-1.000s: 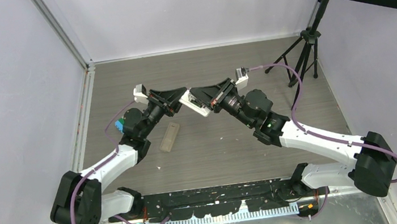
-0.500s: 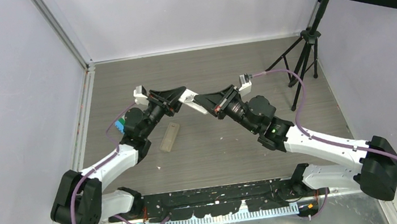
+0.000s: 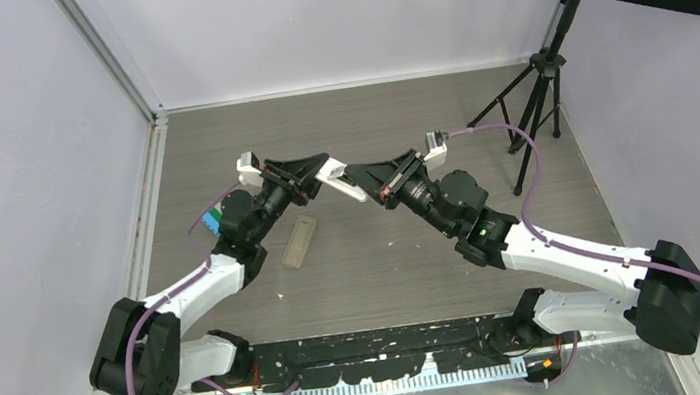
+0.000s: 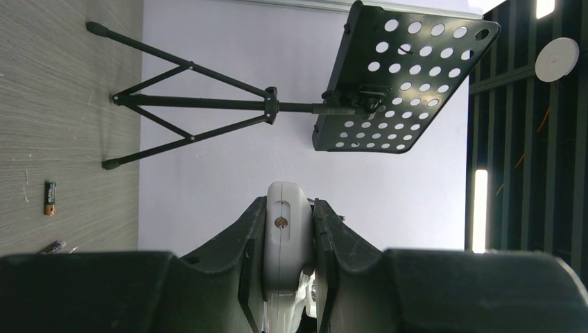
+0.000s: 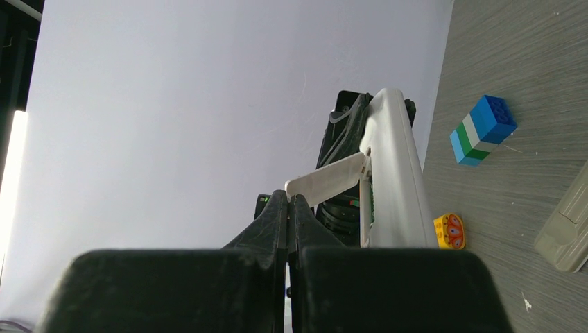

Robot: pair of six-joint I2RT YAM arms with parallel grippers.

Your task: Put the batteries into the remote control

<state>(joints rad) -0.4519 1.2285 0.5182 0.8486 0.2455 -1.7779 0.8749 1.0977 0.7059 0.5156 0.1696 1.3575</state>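
My left gripper (image 3: pixel 322 168) is shut on the white remote control (image 3: pixel 344 184) and holds it raised above the table; the left wrist view shows its end (image 4: pixel 288 236) clamped between the fingers. In the right wrist view the remote (image 5: pixel 394 173) stands on edge with a white flap (image 5: pixel 326 179) swung out from its back. My right gripper (image 5: pixel 289 201) is shut, its tips touching the flap's free end; it also shows in the top view (image 3: pixel 356 171). One battery (image 4: pixel 50 198) with green and orange marks and a second, dark battery (image 4: pixel 53 246) lie on the table.
A translucent grey-tan bar (image 3: pixel 299 240) lies on the table below the grippers. A blue, white and green block (image 5: pixel 483 130) and a small yellow piece (image 5: pixel 449 231) lie by the left arm. A black music stand on a tripod (image 3: pixel 539 84) stands at the back right.
My right gripper has drawn back to the right, off the remote's body, and its arm has swung outward. The left gripper still holds the remote in about the same place.
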